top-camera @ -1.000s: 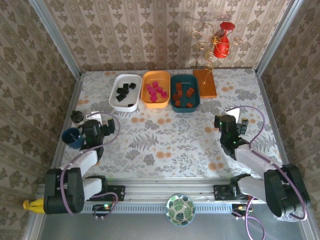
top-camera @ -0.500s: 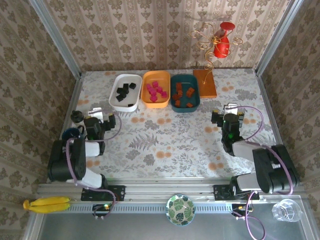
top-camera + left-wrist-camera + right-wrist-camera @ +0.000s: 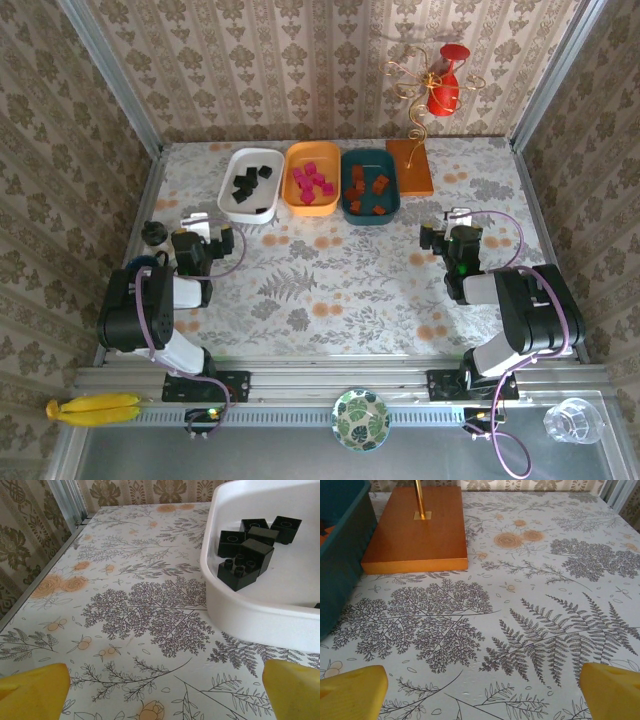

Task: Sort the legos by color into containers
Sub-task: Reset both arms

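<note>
1. Just ahead of the left hand (image 3: 200, 222) and a little to its right: shallow white rounded-rectangular plastic tray (image 3: 250, 615), loaded with small black plastic bricks (image 3: 245, 562).
2. Further off to that hand's right, close side by side: orange-yellow plastic tray (image 3: 312, 210) with bright pink bricks (image 3: 312, 180), then dark teal plastic tray (image 3: 370, 220) with orange-brown bricks (image 3: 368, 190).
3. Left hand spread to its widest, yellow fingertips (image 3: 32, 690) far apart, gripping nothing, with bare flower-patterned bench (image 3: 125, 605) between them.
4. Right hand (image 3: 458, 218) likewise wide open and empty. Ahead of it and to its left: flat orange-brown board (image 3: 417, 527) carrying a gold wire stand (image 3: 420, 497), with the teal tray's wall at the far left.
5. Judging by colour: one kind per tray, no stray brick visible on the bench near either hand. Sorting probably complete, leaving only a last check.
6. To do that check well: look from above along the bench beside and behind each tray, around the board and under both arms, before calling it done.
7. For any stray found: come straight down with the nearer hand, fingertips astride two flat sides, close gently, lift clear of the rim, and release low inside the matching tray to stop bouncing.
8. Otherwise close neither hand and steer clear of the rims, since such light trays would probably slide at a nudge.
</note>
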